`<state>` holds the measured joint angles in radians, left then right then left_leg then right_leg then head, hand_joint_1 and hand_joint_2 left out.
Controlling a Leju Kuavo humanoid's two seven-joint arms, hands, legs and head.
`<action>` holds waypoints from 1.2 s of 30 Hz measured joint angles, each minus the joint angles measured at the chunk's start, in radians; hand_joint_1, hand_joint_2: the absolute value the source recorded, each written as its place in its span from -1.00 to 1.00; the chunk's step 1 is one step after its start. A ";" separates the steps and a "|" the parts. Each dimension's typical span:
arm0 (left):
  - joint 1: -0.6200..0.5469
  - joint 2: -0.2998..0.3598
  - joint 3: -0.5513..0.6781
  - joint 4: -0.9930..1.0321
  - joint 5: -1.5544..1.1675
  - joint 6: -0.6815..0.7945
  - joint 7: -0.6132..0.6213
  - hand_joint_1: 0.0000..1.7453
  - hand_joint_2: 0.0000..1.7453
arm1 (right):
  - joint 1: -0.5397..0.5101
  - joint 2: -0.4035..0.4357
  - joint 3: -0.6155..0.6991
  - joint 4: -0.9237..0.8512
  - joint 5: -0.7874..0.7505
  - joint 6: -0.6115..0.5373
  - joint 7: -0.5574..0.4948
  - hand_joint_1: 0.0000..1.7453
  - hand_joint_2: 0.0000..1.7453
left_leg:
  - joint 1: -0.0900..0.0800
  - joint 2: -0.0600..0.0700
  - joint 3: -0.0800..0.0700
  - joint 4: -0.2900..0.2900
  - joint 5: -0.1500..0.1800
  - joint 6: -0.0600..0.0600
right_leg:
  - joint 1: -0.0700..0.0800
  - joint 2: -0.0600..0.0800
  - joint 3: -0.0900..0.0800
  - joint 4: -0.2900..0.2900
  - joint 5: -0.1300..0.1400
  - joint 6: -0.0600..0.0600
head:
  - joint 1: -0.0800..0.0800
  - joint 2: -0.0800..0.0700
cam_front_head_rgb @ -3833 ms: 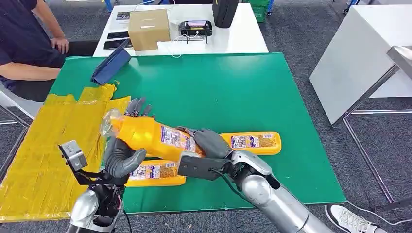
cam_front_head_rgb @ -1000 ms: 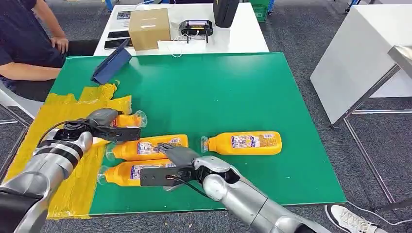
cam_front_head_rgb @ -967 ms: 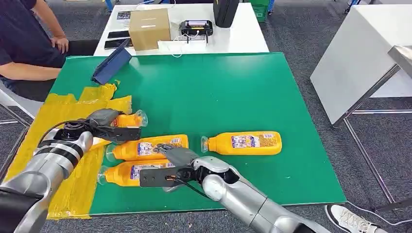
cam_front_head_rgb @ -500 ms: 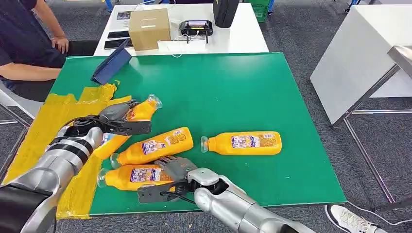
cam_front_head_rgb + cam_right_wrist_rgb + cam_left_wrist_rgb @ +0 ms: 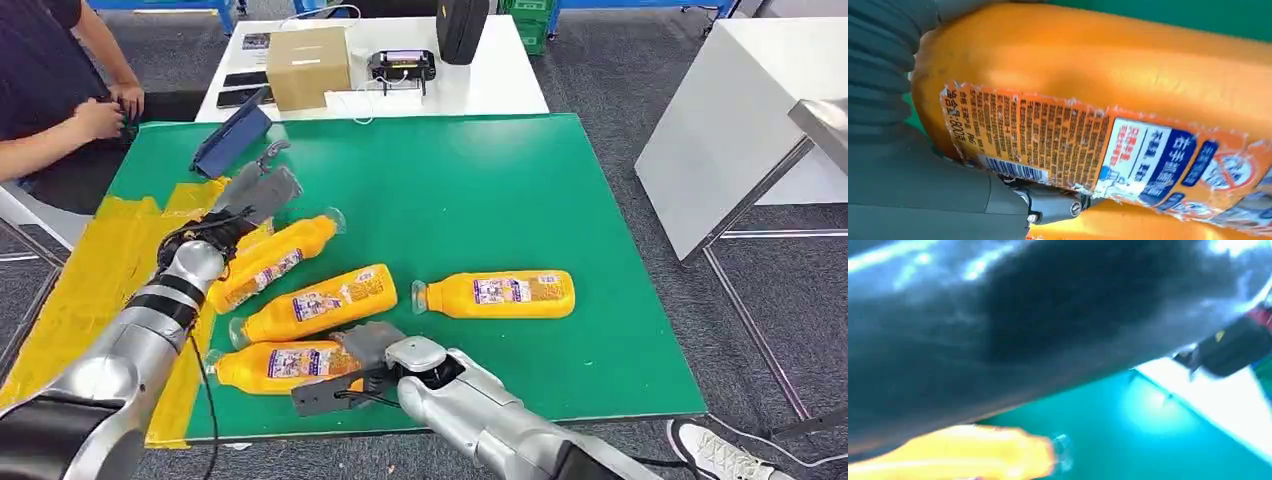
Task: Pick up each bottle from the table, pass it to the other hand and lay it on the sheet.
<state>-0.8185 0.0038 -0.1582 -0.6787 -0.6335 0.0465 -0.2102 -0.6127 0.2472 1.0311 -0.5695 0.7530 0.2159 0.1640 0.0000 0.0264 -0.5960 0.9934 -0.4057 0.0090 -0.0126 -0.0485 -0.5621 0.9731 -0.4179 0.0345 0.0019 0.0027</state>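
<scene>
Since half a second earlier, the left hand [image 5: 258, 190] had let go of its bottle and moved off toward the far side of the tabletop [image 5: 480, 170], and the released bottle [image 5: 272, 259] had come to rest lower, slanting with its clear cap pointing away from the robot. That hand hovered with fingers spread and nothing in it, above the far edge of the yellow sheet [image 5: 80, 290]; its wrist camera was too blurred to add anything beyond a yellow bottle and green surface.

The green tabletop carried the sheet along its left side. The released bottle lay with its base end on the sheet's edge and its neck over the green. Just nearer the robot lay a second bottle [image 5: 312, 302], also slanted, on the green. A third bottle [image 5: 492, 293] lay well to the right, level, cap toward the others. The nearest bottle [image 5: 285, 365] lay at the tabletop's front, cap reaching the sheet's edge. The right hand [image 5: 362, 352] rested against this nearest bottle's base end; its wrist view showed the label close against the grey hand, but whether the fingers were clenched around it I could not tell
</scene>
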 measured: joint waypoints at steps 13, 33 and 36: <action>0.181 -0.028 0.279 -0.279 0.592 -0.014 0.048 -1.00 -1.00 | 0.139 -0.042 -0.175 -0.194 -0.212 -0.270 -0.033 1.00 1.00 | 0.000 0.000 -0.004 0.000 0.002 0.001 | 0.000 0.000 -0.001 0.000 0.002 0.001 | 0.000 0.000; 0.427 -0.018 0.352 -0.656 0.645 0.100 0.000 -1.00 1.00 | 0.484 -0.145 -0.423 -0.996 -0.431 -0.286 -0.143 1.00 1.00 | 0.000 -0.002 -0.021 0.000 0.002 0.000 | 0.001 -0.002 -0.017 0.000 0.001 0.002 | 0.000 0.000; 0.438 -0.021 0.352 -0.670 0.646 0.097 0.003 -1.00 1.00 | 0.505 -0.151 -0.426 -1.035 -0.434 -0.287 -0.145 1.00 1.00 | 0.000 -0.002 -0.021 0.000 0.002 0.000 | 0.001 -0.002 -0.018 0.000 0.001 0.002 | 0.000 0.000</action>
<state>-0.3809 -0.0172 0.1942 -1.3485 0.0130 0.1434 -0.2075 -0.1080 0.0965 0.6050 -1.6045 0.3193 -0.0713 0.0187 -0.0002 0.0245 -0.6166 0.9937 -0.4041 0.0094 -0.0114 -0.0508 -0.5799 0.9731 -0.4165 0.0361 0.0015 0.0027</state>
